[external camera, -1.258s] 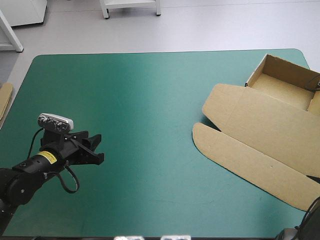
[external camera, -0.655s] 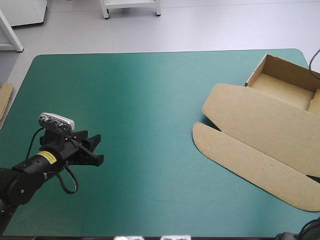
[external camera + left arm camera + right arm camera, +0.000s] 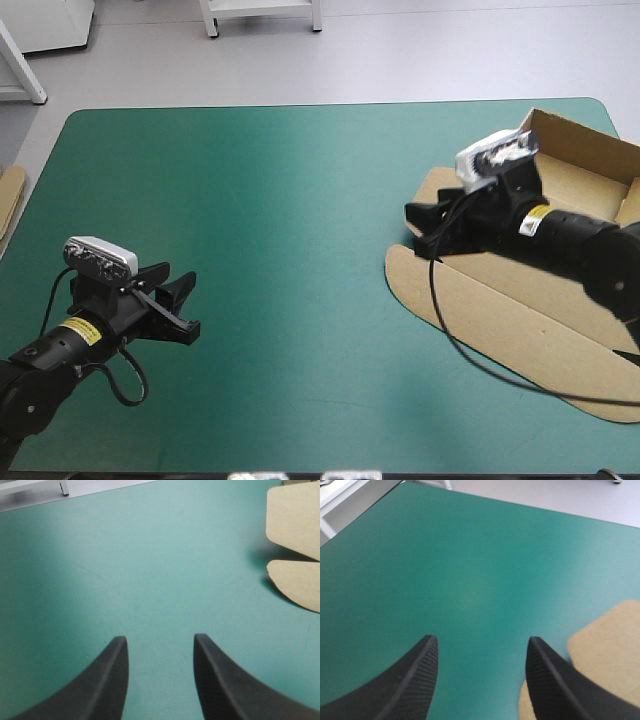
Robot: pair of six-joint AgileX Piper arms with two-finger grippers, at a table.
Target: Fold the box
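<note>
Table: the teal-green cover point(image 3: 300, 200) fills most of the high view, its far edge near the top of the frame.
Box, position: the brown box point(image 3: 520, 310) lies at the right of the frame, reaching from the upper right corner down to the lower right.
Box, condition: partly formed. An open tray point(image 3: 590, 165) with raised walls stands at the upper right. The lid point(image 3: 540, 250) lies flat on the cover below it, and two rounded flaps point toward the centre of the frame.
Left gripper, position: the left gripper point(image 3: 192, 302) is at the lower left of the frame, over bare cover and well apart from the box.
Left gripper, state: fingers spread, nothing between them. Its wrist view shows only cover in the gap, with the two rounded flaps far ahead and off to one side.
Right gripper, position: the right gripper point(image 3: 418, 230) is at the right of centre, above the lid's rounded end, pointing toward the middle of the table.
Right gripper, state: fingers spread, holding nothing. Its wrist view shows cover between the fingers and brown board beside one finger.
Contact, right gripper to box: cannot be told from these views.
Other item: an edge of more board point(image 3: 10, 200) shows at the table's left edge.
</note>
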